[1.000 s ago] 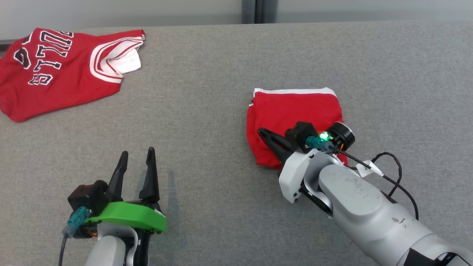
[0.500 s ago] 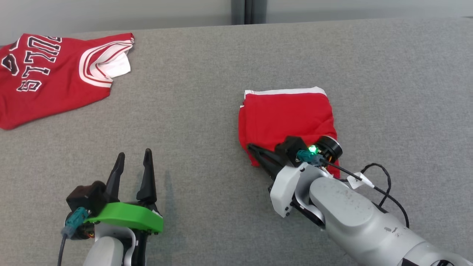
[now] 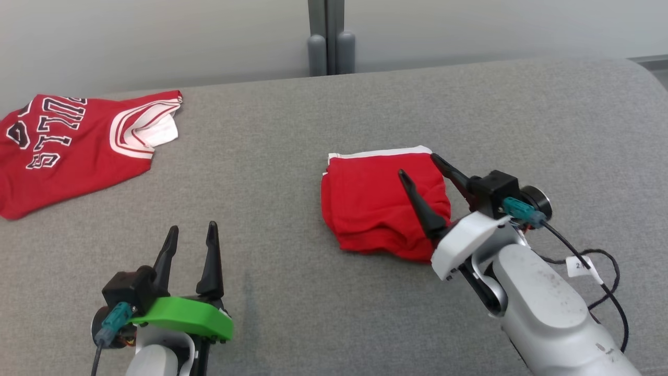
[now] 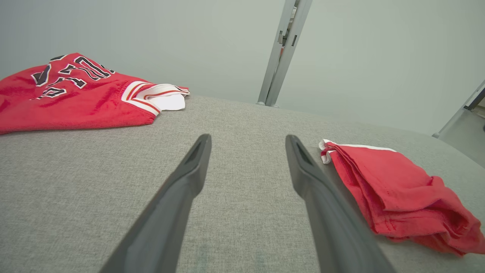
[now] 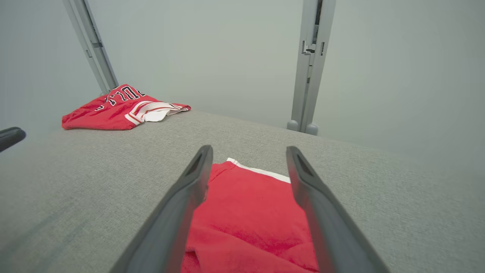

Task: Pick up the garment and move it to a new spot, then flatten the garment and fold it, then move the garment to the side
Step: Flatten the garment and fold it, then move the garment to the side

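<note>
Nearest the head camera, the left gripper [image 3: 192, 228] is seen low on the left side. Its two long, dark, tapered fingers are held apart, with just bare tabletop between them. A bright green plastic cover [image 3: 182, 316] is fitted over its wrist.

A bit further in on the right, the right gripper [image 3: 418, 164] is also spread wide, and nothing is clamped in it. A white plastic shell [image 3: 467, 237] is wrapped around that wrist, and a thin black cable [image 3: 608, 292] with a small white tag is looped beside the forearm.

The fingers are angled over the right part of the folded red garment [image 3: 373, 209]. The tips are not touching the cloth. The garment is lying right of centre on the table as a soft, roughly square bundle. Several layers are stacked at its near edge, which looks a bit rumpled, and a white trim band runs along the far edge.

Everything is laid on a grey fabric-covered table [image 3: 271, 156] with a fine woven texture and a rounded far right corner. At the far left, well apart from the bundle, a red basketball jersey [image 3: 88, 151] is spread out, with black-and-white lettering and white-striped trim. Behind it all, a plain pale grey wall [image 3: 156, 42] is split by a grey metal post [image 3: 326, 36].
</note>
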### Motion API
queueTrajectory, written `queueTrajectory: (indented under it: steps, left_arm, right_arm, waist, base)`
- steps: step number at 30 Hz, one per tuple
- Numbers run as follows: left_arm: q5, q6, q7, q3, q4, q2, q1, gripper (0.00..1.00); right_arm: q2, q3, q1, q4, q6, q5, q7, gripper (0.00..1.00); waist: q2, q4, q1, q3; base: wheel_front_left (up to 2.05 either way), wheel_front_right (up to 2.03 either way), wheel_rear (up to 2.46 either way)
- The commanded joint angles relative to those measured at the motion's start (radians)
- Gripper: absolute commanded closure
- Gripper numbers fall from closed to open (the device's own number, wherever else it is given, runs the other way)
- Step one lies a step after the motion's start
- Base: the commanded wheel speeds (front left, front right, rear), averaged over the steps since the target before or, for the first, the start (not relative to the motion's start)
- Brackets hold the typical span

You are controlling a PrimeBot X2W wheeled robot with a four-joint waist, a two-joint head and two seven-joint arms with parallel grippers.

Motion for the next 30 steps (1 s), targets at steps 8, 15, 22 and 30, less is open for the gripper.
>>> queueTrajectory:
  steps: [8, 15, 22, 30]
  left_arm:
    - [0.009, 0.005, -0.003, 0.036, -0.013, -0.011, 0.090, 0.00]
    - [0.016, 0.013, -0.003, 0.057, -0.028, -0.015, 0.159, 0.00]
    - [0.010, 0.014, -0.003, 0.068, -0.036, -0.016, 0.188, 0.00]
    - [0.001, 0.020, -0.003, 0.058, -0.036, -0.016, 0.177, 0.00]
  right_arm:
    - [0.028, -0.260, 0.216, -0.104, -0.001, -0.098, -0.003, 0.00]
    - [0.048, -0.381, 0.378, -0.213, -0.001, -0.145, -0.003, 0.00]
    - [0.049, -0.380, 0.468, -0.266, -0.001, -0.096, -0.003, 0.00]
    - [0.050, -0.385, 0.477, -0.265, -0.001, -0.099, -0.003, 0.00]
  waist:
    - [0.0000, -0.033, 0.0000, -0.055]
    - [0.0000, -0.034, 0.0000, -0.065]
    - [0.0000, -0.030, 0.0000, -0.071]
    - [0.0000, -0.026, 0.0000, -0.072]
  base:
    - [0.00, 0.00, 0.00]
    - [0.00, 0.00, 0.00]
    - [0.00, 0.00, 0.00]
    - [0.00, 0.00, 0.00]
